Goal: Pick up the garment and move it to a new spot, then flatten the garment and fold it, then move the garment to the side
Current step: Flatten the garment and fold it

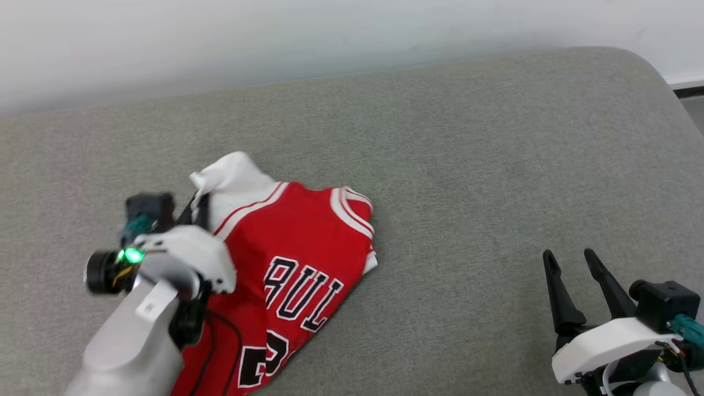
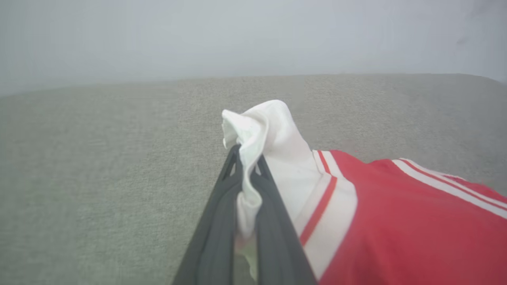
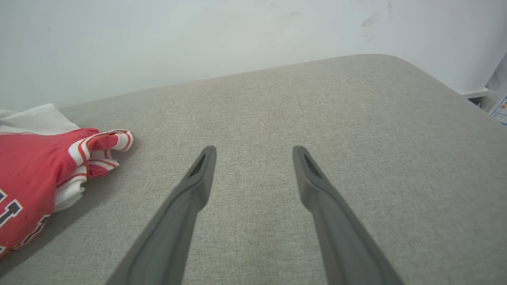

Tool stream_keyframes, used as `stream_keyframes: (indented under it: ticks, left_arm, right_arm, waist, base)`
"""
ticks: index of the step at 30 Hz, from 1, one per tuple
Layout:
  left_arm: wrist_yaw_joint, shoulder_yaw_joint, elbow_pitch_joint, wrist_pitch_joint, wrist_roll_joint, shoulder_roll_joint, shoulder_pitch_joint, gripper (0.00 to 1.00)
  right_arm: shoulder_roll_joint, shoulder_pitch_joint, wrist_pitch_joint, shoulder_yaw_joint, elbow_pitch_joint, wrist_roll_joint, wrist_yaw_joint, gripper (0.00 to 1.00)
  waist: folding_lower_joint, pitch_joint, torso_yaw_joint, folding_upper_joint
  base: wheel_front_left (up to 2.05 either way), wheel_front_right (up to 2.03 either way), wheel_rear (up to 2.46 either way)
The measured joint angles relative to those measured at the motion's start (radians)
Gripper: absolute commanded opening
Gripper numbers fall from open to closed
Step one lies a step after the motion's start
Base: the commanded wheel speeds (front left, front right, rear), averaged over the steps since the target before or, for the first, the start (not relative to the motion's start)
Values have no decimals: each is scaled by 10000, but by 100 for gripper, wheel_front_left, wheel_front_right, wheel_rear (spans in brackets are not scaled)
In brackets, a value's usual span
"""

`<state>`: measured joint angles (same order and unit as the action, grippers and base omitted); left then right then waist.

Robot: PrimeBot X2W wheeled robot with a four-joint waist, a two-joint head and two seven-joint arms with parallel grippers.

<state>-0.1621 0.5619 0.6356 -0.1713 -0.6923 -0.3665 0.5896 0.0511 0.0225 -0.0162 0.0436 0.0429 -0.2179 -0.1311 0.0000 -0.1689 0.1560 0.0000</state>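
One garment (image 1: 297, 258), crumpled, at 8 o'clock of the head view on the grey cushion (image 1: 467, 165). Long axis roughly 1-to-7, I think; the lower end runs off frame and the arm covers its left edge. Striped neck trim (image 1: 352, 212) points to 1 o'clock, white sleeve (image 2: 273, 130) to 11. Two grippers: left gripper (image 2: 246, 156) pinched on the sleeve, right gripper (image 1: 568, 254) at 4 o'clock, fingers spread, holding nothing, well apart from the garment.
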Motion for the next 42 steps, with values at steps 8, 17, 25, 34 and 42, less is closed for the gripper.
stream_keyframes:
  ticks: [8, 17, 25, 34, 42]
  left_arm:
    - [-938, -1018, -1118, -656, -713, -443, -2437, 0]
    - [-1363, -1342, -2073, -479, -1417, -560, -4595, 0]
    - [-1091, -1413, -2543, -700, -1442, -318, -4745, 100]
    - [-750, -2792, -4311, -890, 460, 109, -5129, 100]
    - [-219, -3106, -5290, -890, 1868, 775, -5532, 100]
  right_arm:
    - [0, -151, 148, 268, -40, 77, 0, 100]
    - [0, -384, 343, 391, -161, 155, 0, 100]
    - [-2, -432, 437, 408, -374, 236, 0, 100]
    - [0, -587, 546, 479, -533, 238, 0, 100]
    - [27, -341, 1152, -102, -410, 238, 0, 100]
  waist:
    - [0, 147, -371, 0]
    - [-1, 414, -667, 0]
    - [0, 623, -742, 0]
    - [-1, 850, -872, 0]
    - [-1, 855, -1211, 0]
  base:
    - [0, 0, 0]
    - [0, 0, 0]
    - [0, 0, 0]
    - [0, 0, 0]
    - [0, 0, 0]
